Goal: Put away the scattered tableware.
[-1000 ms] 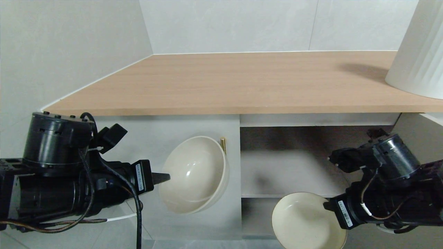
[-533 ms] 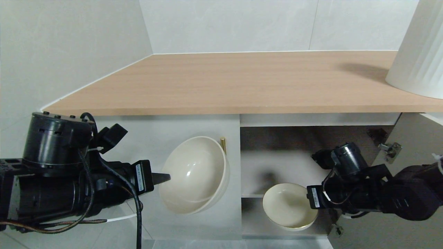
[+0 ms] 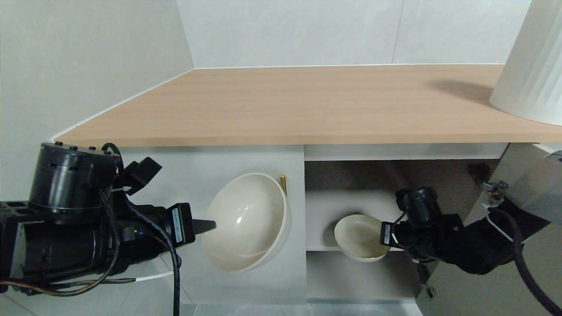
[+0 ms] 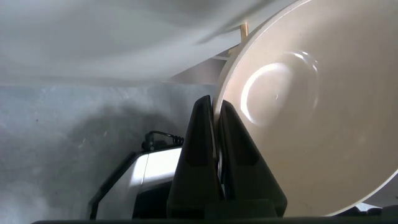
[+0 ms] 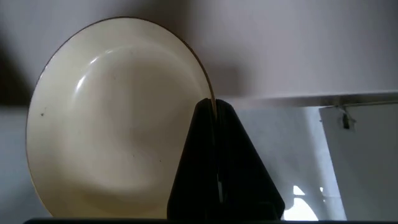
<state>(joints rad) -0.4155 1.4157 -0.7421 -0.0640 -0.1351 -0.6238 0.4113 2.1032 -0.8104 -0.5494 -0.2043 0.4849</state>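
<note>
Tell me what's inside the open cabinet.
A pale shelf, with the small bowl held at its front edge by the right gripper. These hide part of the shelf and of the space beneath it.

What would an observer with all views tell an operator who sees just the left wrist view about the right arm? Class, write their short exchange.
Operator: My left gripper pinches a big bowl. Where is the right gripper?
Observer: Inside the open cabinet, just above the front edge of its shelf.
Operator: Is it holding anything?
Observer: Yes, it is shut on the rim of a small bowl.
</note>
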